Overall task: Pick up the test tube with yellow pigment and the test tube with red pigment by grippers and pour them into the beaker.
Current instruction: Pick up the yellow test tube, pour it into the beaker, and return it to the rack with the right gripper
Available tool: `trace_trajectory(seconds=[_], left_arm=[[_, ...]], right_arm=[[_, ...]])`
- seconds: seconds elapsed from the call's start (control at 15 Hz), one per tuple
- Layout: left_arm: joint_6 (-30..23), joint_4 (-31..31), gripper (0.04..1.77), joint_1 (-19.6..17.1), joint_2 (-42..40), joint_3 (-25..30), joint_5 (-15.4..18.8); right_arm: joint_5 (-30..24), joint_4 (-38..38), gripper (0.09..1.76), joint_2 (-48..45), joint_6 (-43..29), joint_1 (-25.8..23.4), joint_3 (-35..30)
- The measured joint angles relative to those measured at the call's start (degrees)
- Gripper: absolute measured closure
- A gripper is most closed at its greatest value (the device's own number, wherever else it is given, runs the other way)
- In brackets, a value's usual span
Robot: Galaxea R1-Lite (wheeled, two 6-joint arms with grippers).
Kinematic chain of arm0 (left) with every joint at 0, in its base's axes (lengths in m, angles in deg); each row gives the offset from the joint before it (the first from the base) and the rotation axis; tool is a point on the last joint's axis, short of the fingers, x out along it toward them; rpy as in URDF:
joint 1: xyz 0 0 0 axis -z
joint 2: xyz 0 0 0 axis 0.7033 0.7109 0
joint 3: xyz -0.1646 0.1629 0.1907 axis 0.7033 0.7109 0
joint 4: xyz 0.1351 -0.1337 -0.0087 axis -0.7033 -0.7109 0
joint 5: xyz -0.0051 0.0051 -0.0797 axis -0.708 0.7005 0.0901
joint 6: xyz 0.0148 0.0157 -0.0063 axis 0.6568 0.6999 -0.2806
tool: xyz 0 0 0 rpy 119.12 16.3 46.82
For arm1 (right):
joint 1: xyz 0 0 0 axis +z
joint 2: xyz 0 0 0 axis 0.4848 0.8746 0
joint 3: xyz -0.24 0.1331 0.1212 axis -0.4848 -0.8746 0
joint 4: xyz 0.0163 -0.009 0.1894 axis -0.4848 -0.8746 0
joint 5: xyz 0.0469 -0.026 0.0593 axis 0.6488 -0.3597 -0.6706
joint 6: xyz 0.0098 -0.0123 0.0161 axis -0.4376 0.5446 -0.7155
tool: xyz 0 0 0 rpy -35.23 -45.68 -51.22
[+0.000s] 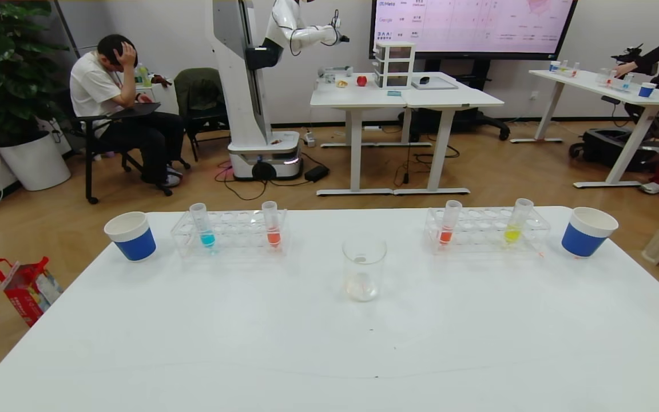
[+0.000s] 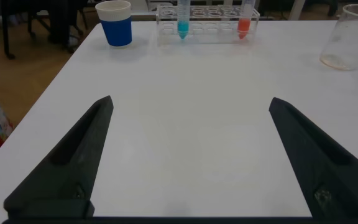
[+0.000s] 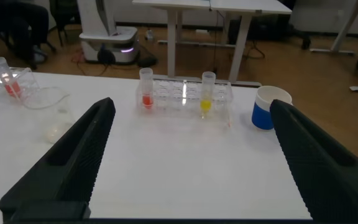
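While both grippers hover spread wide, left gripper (image 2: 188, 118), right gripper (image 3: 191, 118), smooth white table (image 1: 329, 343), clear glass beaker (image 1: 364, 269) at centre, yellow tube (image 1: 515, 223) and red tube (image 1: 448, 224) upright in transparent plastic rack (image 1: 487, 232) on the right, no readable labels.

**White table, what sits on it**

White table (image 1: 329, 343), flat top. Along the far edge, left to right: blue paper cup (image 1: 131, 235), clear tube rack (image 1: 230, 232), second clear rack (image 1: 487, 230), second blue cup (image 1: 587, 231). Beaker (image 1: 364, 269) stands upright, alone, between the racks and nearer than both. A few dark specks on the near surface.
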Motion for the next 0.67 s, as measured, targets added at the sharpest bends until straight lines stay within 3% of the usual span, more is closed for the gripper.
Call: trace_trajectory(seconds=[0.33, 0.67], left_arm=[[0.02, 0.00, 0.06, 0.00, 0.00, 0.00, 0.00], [0.02, 0.01, 0.06, 0.00, 0.00, 0.00, 0.00]], right_arm=[[-0.61, 26.60, 0.11, 31.67, 0.41, -0.63, 3.95], [-0.99, 46.13, 0.11, 59.15, 0.21, -1.63, 8.96]])
